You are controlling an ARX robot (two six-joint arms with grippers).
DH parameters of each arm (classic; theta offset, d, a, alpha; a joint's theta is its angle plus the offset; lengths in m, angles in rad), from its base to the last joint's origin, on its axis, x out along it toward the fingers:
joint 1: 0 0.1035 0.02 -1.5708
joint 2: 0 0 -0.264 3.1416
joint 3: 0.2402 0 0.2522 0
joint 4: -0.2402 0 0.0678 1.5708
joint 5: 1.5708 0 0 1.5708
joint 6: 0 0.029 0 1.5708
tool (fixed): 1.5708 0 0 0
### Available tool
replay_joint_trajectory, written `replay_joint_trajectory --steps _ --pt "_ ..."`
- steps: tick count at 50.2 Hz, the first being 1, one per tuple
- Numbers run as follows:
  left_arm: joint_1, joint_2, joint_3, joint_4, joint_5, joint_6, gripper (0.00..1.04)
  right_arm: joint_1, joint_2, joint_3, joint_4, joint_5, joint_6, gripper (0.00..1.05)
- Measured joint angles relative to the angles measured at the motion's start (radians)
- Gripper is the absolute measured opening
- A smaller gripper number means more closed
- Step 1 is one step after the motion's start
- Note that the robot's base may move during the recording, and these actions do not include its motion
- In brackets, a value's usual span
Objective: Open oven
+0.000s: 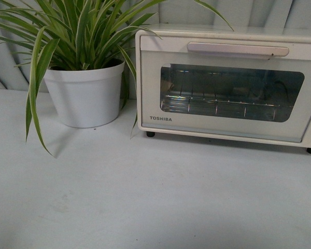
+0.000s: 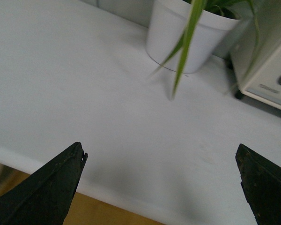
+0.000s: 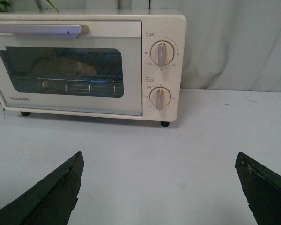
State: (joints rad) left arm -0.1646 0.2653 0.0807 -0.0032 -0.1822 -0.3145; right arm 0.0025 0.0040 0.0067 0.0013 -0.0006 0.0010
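Cream-white TOSHIBA oven [image 1: 228, 85] upright on small black feet — door shut, wire rack behind glass.

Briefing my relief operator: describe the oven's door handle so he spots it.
Right of the potted plant stands the cream TOSHIBA oven. Its handle is the long horizontal bar above the glass window; the two knobs are round.

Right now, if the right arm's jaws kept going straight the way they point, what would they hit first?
Probably the front of the oven, near its lower knob; only bare table lies between. Depth is unclear, so they might graze the table first.
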Motion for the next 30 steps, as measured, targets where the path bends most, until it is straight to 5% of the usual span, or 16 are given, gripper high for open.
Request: replay_joint_trajectory --steps 14,30 --pt "-0.225 0.634 0.183 0.391 0.066 -0.445 0.98 0.000 0.000 0.000 0.000 0.000 0.000 0.95" --pt "-0.327 1.107 0.375 0.594 0.108 -0.646 0.98 0.000 0.000 0.000 0.000 0.000 0.000 0.95"
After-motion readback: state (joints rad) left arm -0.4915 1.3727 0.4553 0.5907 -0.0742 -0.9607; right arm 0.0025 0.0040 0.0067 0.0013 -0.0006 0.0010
